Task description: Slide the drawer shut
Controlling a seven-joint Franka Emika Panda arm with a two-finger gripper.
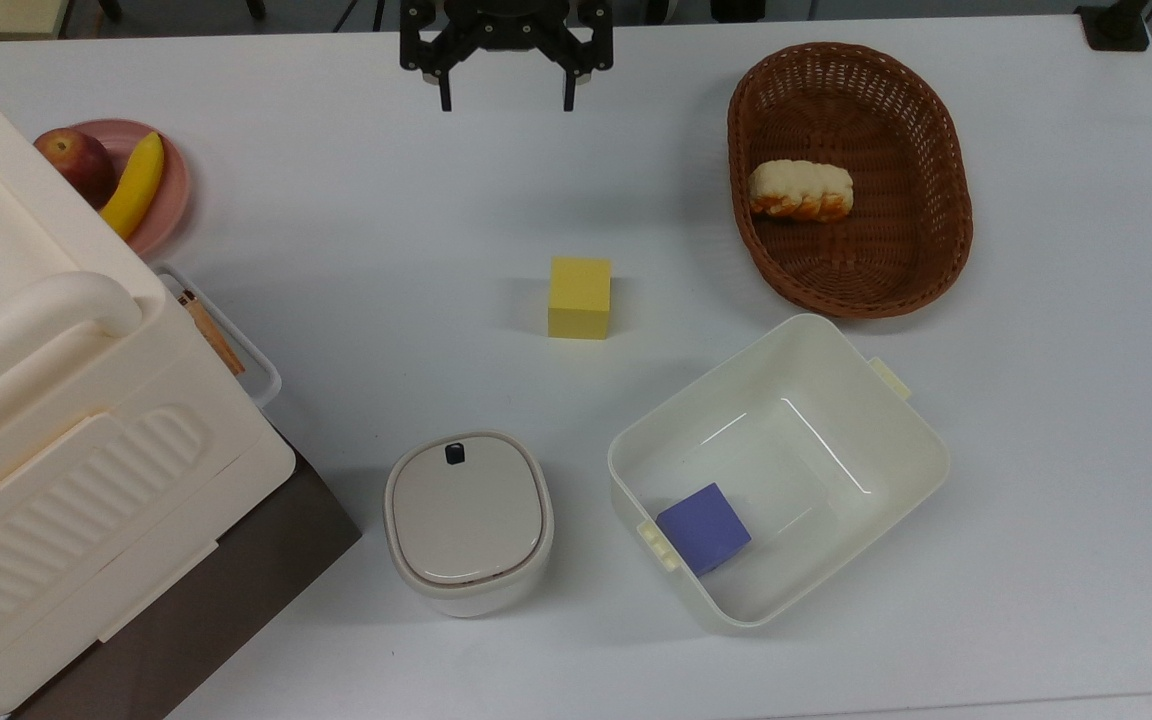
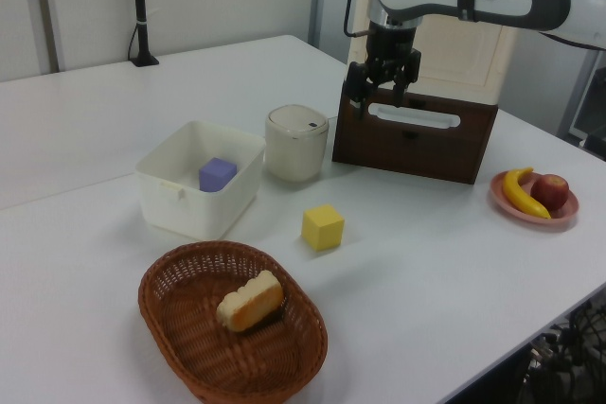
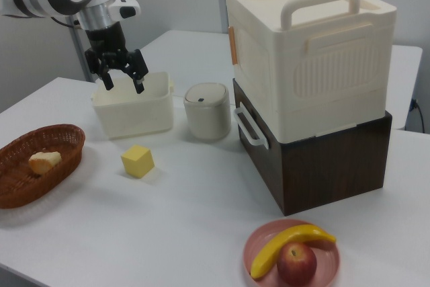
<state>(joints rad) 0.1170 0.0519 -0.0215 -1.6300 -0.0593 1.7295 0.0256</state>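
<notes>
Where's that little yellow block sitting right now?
The yellow block sits mid-table in the top view, between the wicker basket and the lidded cream canister.

In the top view, the block (image 1: 580, 296) lies left of the basket (image 1: 926, 270), above the tub (image 1: 896, 420).

Dark brown wooden drawer front (image 3: 316, 166) with white loop handle (image 3: 250, 128); cream ribbed plastic case (image 3: 309, 45); yellow cube block (image 1: 579, 297); brown woven wicker basket (image 1: 926, 250); white table (image 1: 386, 250).
</notes>
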